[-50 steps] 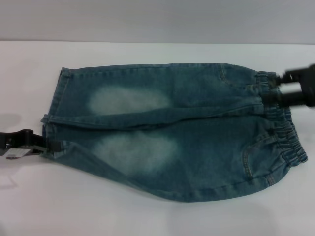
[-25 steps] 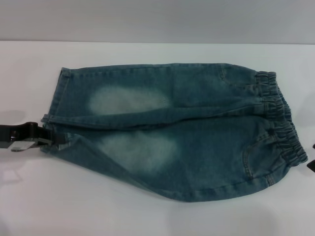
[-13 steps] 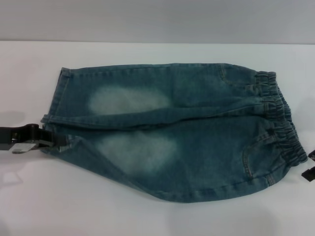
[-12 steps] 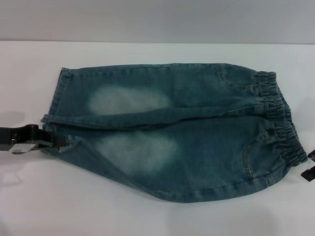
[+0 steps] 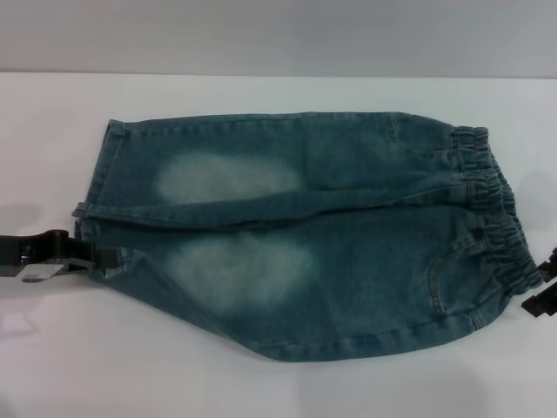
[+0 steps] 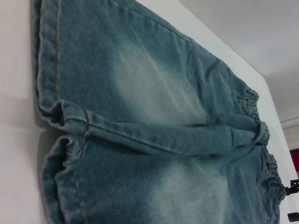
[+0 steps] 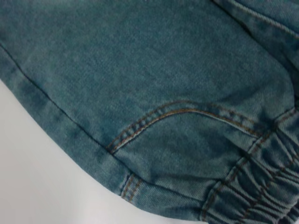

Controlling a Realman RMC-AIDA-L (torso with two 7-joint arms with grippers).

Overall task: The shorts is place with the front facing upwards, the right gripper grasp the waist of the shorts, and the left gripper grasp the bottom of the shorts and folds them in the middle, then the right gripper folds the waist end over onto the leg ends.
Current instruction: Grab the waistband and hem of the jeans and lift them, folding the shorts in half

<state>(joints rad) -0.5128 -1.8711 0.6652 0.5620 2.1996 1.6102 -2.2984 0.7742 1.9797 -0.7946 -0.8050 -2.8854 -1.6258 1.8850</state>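
Blue denim shorts [image 5: 313,235] lie flat on the white table [image 5: 261,387], leg ends to the left and elastic waistband [image 5: 498,218] to the right. My left gripper [image 5: 103,259] is low at the hem of the near leg, its tip against the cloth. At the right edge, my right gripper [image 5: 541,287] stands open beside the near corner of the waistband, one fingertip on each side of that corner's height. In the left wrist view the two legs stretch from their hems [image 6: 70,122] to the waistband. The right wrist view is filled by the pocket seam [image 7: 187,114] and the gathered waistband [image 7: 261,191].
Bare white table surrounds the shorts on all sides, with a grey wall [image 5: 278,35] behind the far edge. The right gripper [image 6: 292,201] also shows far off in the left wrist view, past the waistband.
The right gripper left the far part of the waistband and came back in at its near corner. The left gripper barely moved and stayed nearly closed on the near leg hem.
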